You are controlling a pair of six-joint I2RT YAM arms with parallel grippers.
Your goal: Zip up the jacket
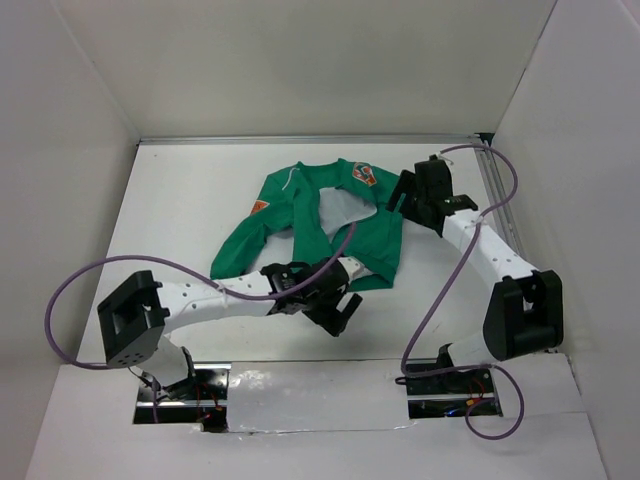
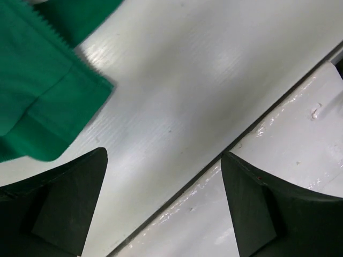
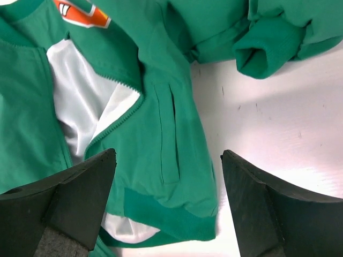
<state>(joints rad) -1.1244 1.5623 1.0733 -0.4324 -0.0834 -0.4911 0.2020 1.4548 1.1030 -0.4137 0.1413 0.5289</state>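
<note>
The green jacket (image 1: 370,235) lies spread on the white table, its front open and its white lining (image 3: 80,101) showing. An orange patch (image 3: 80,13) sits on its chest. The zipper teeth (image 3: 115,126) run unjoined along the flap's edge. My right gripper (image 3: 169,182) hovers open above the jacket's lower hem and pocket, holding nothing; from above it (image 1: 400,197) sits at the jacket's right edge. My left gripper (image 2: 163,182) is open over bare table, with a jacket corner (image 2: 37,91) off to its upper left. It (image 1: 338,305) is just below the hem.
White walls close in the table on three sides. A metal rail (image 1: 497,190) runs along the right wall. The table's front seam (image 2: 241,139) crosses under the left gripper. Purple cables (image 1: 100,275) loop beside both arms. A sleeve cuff (image 3: 262,53) lies folded near the right gripper.
</note>
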